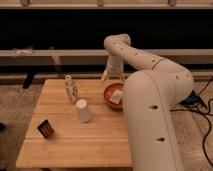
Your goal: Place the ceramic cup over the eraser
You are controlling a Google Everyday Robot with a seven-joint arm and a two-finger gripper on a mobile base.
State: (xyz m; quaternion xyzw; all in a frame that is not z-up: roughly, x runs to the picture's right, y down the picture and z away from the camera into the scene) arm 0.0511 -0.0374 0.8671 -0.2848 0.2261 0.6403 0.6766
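- We see the tool (113, 78) hanging at the far side of the tabletop (75, 150), just over the far rim of the red bowl (108, 93); its jaws stand wide and nothing is between them
- The ceramic cup (83, 110) stands near the middle of the tabletop, apart from everything else; it looks narrower at the top than at the bottom, so we judge that it sits mouth down
- The eraser (45, 128) stands at about 8 o'clock from the cup, near the left edge, well apart from it
- A small pale bottle-like object (70, 89) stands at about 11 o'clock from the cup, and the bowl, with a pale square piece (116, 97) in it, lies at about 2 o'clock
- We judge the task to be at its start: the cup is not yet grasped, and the reach toward it is the step in hand
- Next the tool must travel toward 7 o'clock from where it hangs, come down on the cup and close on its sides without knocking the bottle-like object
- After that the cup must be carried toward 8 o'clock, kept mouth down, and lowered squarely so that the eraser ends up inside the rim and is not tipped over
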